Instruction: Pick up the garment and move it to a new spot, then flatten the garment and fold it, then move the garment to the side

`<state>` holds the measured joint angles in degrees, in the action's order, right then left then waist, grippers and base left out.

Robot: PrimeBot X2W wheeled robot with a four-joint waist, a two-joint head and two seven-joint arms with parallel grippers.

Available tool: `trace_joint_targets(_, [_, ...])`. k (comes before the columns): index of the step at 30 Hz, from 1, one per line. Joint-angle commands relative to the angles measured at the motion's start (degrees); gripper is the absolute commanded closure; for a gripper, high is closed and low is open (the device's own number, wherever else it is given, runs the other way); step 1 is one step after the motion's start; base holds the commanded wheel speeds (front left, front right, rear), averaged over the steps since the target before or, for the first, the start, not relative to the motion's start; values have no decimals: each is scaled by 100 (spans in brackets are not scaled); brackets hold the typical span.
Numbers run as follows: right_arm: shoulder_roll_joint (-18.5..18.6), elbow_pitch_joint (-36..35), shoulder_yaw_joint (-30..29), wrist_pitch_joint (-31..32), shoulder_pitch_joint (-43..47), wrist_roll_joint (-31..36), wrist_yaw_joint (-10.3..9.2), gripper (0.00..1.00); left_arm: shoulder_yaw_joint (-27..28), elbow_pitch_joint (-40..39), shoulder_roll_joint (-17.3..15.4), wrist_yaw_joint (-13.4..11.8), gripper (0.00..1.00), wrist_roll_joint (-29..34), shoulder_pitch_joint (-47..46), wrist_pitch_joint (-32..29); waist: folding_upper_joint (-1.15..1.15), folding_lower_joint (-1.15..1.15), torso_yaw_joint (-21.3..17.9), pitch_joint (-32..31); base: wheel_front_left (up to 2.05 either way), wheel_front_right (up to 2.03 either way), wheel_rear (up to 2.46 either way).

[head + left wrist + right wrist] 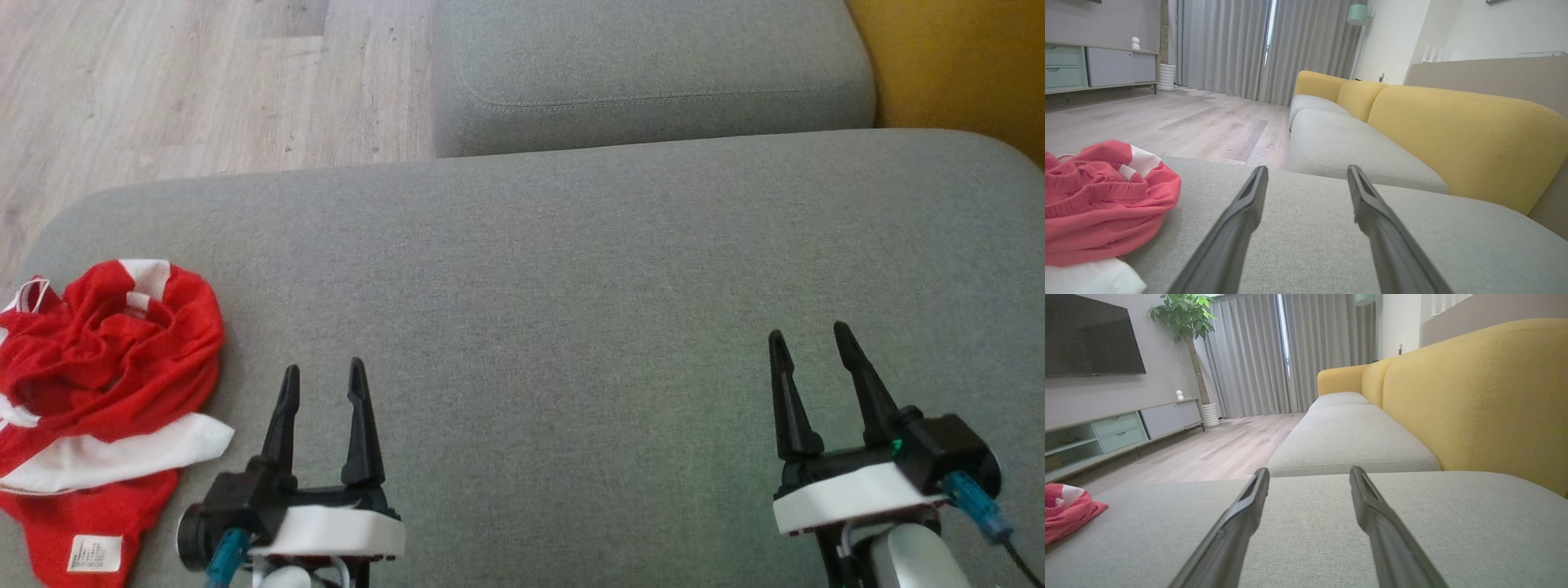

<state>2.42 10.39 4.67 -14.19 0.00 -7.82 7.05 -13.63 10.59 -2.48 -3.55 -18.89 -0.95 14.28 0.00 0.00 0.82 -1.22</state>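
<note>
A crumpled red and white garment [106, 392] lies bunched at the left edge of the grey sofa cushion [571, 286], a white label showing at its near end. My left gripper [322, 376] stands open just right of the garment, not touching it, with nothing between its fingers. In the left wrist view the garment [1102, 204] sits to the left of the left gripper [1306, 171]. My right gripper [808, 339] is open over the cushion's right part, far from the cloth. The garment [1065, 510] appears at the far left of the right wrist view, well away from the right gripper [1309, 471].
A second grey cushion [653, 73] lies beyond the one in front. Yellow backrests [1453, 134] run along the right. Wooden floor [163, 82] lies past the cushion's left and far edges. A TV cabinet [1118, 428] and a potted plant [1184, 318] stand across the room.
</note>
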Motion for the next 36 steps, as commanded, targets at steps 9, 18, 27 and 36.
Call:
trace_joint_targets(9, [46, 173, -50, -81, -203, 128, 44, 0, 141, -68, -40, -63, 0, 115, -310, 72, 0, 0, 3, -33, 0, 0, 0])
trace_joint_targets(18, [46, 243, -53, -81, -209, 111, 44, 0, 156, -12, -40, -32, 0, 141, -297, 72, 0, 0, -6, -40, 0, 0, 0])
trace_joint_targets(27, [46, 278, -50, -81, -215, 150, 44, 0, 161, 53, -40, -27, 0, 159, -303, 72, 0, 0, 79, -23, 0, 0, 0])
trace_joint_targets(36, [46, 260, -52, -81, -193, 163, 44, 0, 200, 40, -40, -70, 0, 161, -351, 72, 0, 0, 634, 44, 0, 0, 0])
